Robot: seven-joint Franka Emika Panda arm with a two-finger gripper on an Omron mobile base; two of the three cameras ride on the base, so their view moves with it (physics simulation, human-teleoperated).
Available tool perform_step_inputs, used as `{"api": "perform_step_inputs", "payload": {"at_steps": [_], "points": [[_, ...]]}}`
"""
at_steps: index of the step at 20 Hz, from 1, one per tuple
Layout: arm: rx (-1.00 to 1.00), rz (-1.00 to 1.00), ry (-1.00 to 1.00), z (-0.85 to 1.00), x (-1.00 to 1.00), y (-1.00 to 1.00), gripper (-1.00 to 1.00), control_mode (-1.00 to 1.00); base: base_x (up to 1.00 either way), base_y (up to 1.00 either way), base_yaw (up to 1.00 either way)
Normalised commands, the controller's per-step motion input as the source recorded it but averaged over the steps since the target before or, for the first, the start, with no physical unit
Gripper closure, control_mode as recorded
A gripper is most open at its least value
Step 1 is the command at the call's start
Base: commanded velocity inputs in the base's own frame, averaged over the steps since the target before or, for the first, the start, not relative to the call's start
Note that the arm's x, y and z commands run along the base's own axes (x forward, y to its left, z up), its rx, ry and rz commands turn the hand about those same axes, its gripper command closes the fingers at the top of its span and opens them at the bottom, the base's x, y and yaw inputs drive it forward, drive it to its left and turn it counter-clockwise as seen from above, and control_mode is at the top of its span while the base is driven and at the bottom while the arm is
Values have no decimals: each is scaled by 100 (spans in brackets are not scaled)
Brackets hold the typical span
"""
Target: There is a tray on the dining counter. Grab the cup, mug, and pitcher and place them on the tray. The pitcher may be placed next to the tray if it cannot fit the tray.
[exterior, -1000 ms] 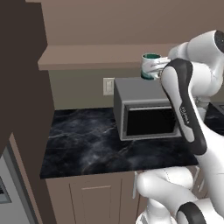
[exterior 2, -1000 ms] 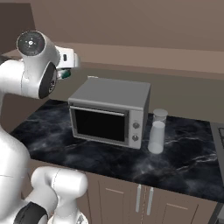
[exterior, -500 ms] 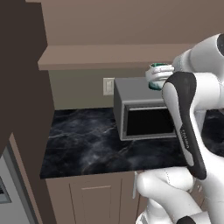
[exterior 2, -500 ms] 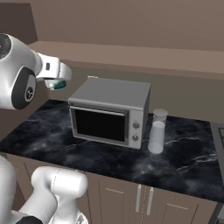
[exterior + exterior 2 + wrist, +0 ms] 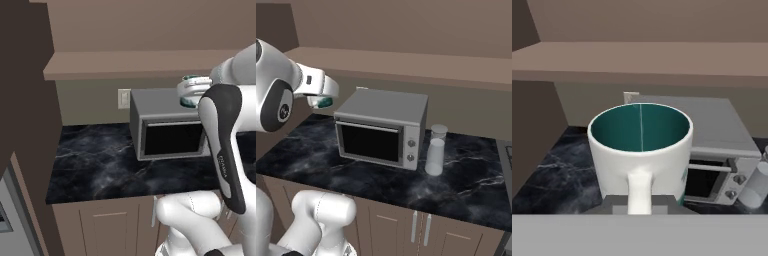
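— Where's your mug [image 5: 640,150] right now?

— Up in the air, in your hand [image 5: 639,205]. The fingers are clenched on its handle, which faces the hand camera; you look straight into the teal inside.

— And against the rest of the kitchen?

— In the left base view the mug [image 5: 190,91] hangs level with the top of the grey microwave [image 5: 167,127]. From the right base view you see its teal bottom [image 5: 323,103] off the microwave's [image 5: 382,126] left side, above the black marble surface [image 5: 466,177].

— Anything else near you?

— A clear pitcher stands on the surface just right of the microwave.
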Motion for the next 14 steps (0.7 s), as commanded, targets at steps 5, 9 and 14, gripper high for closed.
{"api": "perform_step_inputs", "payload": {"at_steps": [5, 9, 14], "points": [[-2, 0, 0, -1, -21, -7, 100, -100, 0, 0, 0], [-4, 0, 0, -1, -13, 0, 100, -100, 0, 0, 0], [0, 0, 0, 0, -14, 0, 100, -100, 0, 0, 0]]}}
